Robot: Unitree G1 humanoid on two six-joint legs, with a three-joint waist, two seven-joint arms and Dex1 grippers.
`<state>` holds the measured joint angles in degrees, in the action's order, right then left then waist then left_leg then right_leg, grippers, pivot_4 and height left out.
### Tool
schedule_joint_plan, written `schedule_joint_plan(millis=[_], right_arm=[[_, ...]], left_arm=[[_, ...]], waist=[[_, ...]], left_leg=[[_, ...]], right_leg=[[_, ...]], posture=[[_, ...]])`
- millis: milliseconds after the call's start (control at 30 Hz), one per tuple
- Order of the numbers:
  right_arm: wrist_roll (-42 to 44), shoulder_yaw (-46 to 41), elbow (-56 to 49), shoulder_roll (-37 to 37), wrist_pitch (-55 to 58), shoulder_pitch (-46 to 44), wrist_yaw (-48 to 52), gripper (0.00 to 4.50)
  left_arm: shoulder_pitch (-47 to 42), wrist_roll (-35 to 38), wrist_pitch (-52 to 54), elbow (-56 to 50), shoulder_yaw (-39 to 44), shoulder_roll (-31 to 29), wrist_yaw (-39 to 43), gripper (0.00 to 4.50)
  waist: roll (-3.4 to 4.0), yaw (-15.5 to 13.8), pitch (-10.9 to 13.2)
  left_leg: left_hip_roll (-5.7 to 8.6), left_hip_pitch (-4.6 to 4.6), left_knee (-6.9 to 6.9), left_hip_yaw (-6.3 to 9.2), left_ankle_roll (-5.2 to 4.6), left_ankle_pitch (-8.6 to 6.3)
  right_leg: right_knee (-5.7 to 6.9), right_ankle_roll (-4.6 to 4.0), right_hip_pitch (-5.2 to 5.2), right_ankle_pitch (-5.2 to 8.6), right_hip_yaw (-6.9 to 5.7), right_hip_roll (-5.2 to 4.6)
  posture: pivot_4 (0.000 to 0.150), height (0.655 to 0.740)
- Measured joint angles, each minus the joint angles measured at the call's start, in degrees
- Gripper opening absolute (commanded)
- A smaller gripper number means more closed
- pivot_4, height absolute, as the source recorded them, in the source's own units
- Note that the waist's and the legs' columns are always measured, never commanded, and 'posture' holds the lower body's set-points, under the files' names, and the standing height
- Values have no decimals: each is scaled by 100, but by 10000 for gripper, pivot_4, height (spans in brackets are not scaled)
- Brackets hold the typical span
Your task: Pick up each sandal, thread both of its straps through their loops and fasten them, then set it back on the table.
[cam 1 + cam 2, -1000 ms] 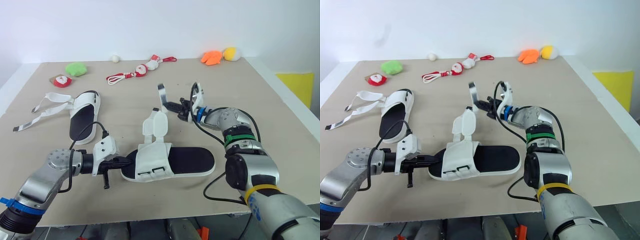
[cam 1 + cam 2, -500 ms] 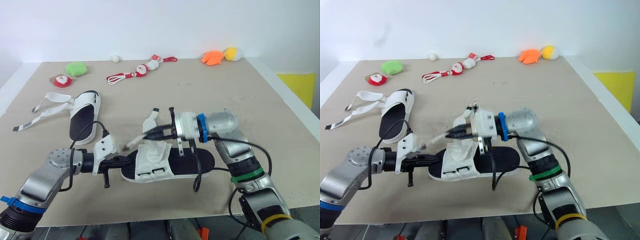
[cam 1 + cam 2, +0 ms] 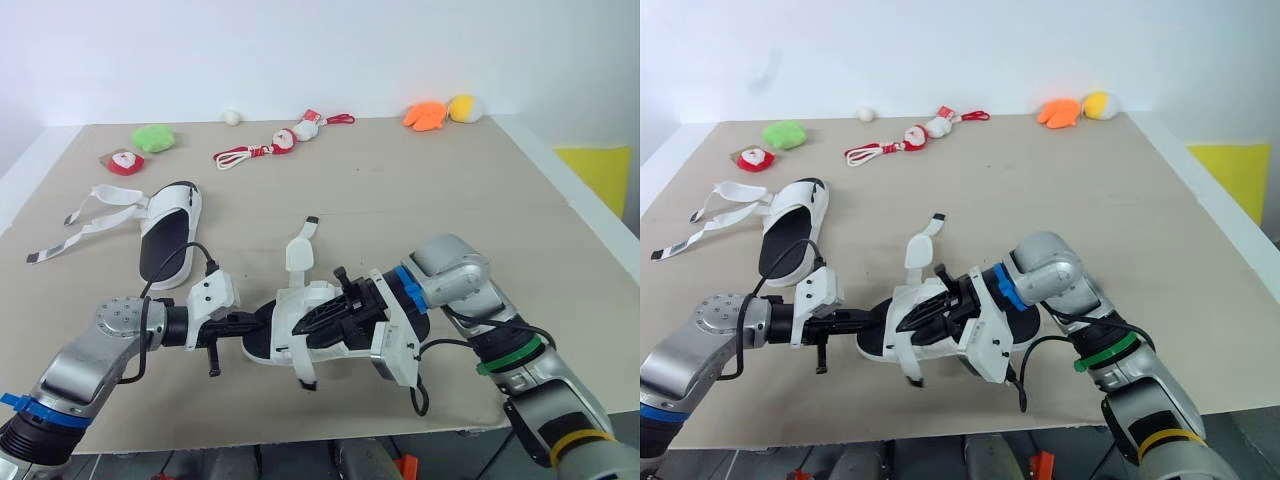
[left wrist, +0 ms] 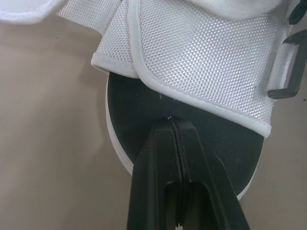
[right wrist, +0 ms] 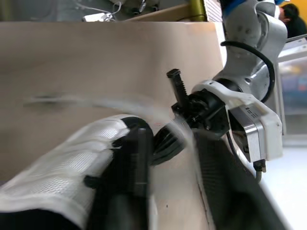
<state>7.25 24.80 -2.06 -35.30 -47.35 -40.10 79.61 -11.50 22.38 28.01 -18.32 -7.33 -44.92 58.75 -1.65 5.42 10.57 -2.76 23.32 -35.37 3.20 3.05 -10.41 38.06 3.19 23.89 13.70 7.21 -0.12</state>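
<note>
Near the table's (image 3: 420,190) front edge the sandal (image 3: 288,320) lay lengthwise along it. The left gripper (image 3: 252,322), fingers closed, touched its left end, and the right gripper (image 3: 326,317), fingers apart, met its straps from the right.

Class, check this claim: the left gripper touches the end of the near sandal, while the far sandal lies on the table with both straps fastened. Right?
Wrong in one point: the far sandal has its straps undone, trailing loose across the table, as the left eye view shows. The left gripper does touch the end of the near sandal.
</note>
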Motion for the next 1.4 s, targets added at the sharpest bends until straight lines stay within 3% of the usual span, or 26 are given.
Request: schedule_joint_plan(millis=[67, 100, 267, 367, 433, 467, 600, 767, 967, 1100, 1400], right_arm=[[316, -11, -321, -419, 274, 235, 11, 43606], [346, -14, -351, -456, 304, 260, 11, 44455], [1201, -203, -1033, -1109, 1802, 756, -132, 44455], [2737, -465, -1944, -2317, 4508, 1308, -471, 44455], [3277, -591, -2166, -2472, 5302, 1368, -700, 44455], [4246, -661, -2568, -2832, 6583, 1501, -1106, 44455], [5496, -744, -3091, -3264, 8501, 1703, -1794, 44455], [6619, -771, -3224, -3002, 10061, 1735, -3129, 44455], [7649, -625, -2889, -2059, 11288, 1236, -5219, 44455], [8671, -219, -2662, -1497, 11495, 984, -6621, 44455], [10198, 412, -2253, -1260, 11466, 478, -8818, 44455]], left_arm=[[-5, 0, 12, -14, -7, 0, 19, 0], [-4, 1, 15, -16, -7, 0, 20, 0], [-9, 11, 86, -55, -11, 30, 14, 0], [94, 51, 132, -117, -3, 92, 2, 0], [80, 53, 191, -121, 6, 94, 1, 0], [99, 58, 230, -179, 3, 111, -34, 0], [138, 69, 323, -263, -3, 133, -89, 0], [142, 108, 392, -285, 1, 133, -91, 0], [132, 162, 482, -305, 49, 135, -95, 0], [99, 212, 576, -312, 44, 189, -128, 0], [114, 289, 717, -407, 52, 190, -214, 0]], waist=[[-1, -31, -1], [0, -31, 0], [0, -63, 0], [-7, -122, -5], [-10, -120, -7], [-5, -125, -8], [-14, -129, -12], [-15, -125, -12], [-17, -119, -12], [-17, -118, -12], [-19, -110, -12]], left_leg=[[1, -3, 0, -3, 3, -5], [1, -2, 2, -4, 3, -5], [2, 0, 1, -2, 2, -6], [7, -2, 1, -2, 6, -12], [6, -4, -2, -4, 7, -14], [8, -3, -2, -4, 7, -14], [10, -3, -5, -4, 9, -15], [10, 2, -7, -10, 14, -18], [10, 9, -5, -8, 14, -19], [10, 16, -5, -3, 13, -20], [9, 21, -6, -1, 12, -19]], right_leg=[[0, -11, -1, 7, 1, -2], [0, -12, 0, 7, 1, -3], [0, -15, 0, 10, 0, -4], [0, -24, -4, 19, 0, -13], [0, -22, -3, 19, -2, -13], [0, -21, -4, 18, -1, -17], [-1, -21, -3, 19, -2, -19], [-3, -20, 4, 19, -1, -21], [-5, -16, 9, 21, -1, -19], [-5, -15, 9, 21, -3, -16], [-8, -12, 10, 19, -1, -16]], posture=[[1500, 7400], [1500, 7400], [1500, 7400], [1500, 7400], [1500, 7400], [1500, 7400], [1500, 7400], [1500, 7400], [1500, 7400], [1500, 7400], [1500, 7400]])
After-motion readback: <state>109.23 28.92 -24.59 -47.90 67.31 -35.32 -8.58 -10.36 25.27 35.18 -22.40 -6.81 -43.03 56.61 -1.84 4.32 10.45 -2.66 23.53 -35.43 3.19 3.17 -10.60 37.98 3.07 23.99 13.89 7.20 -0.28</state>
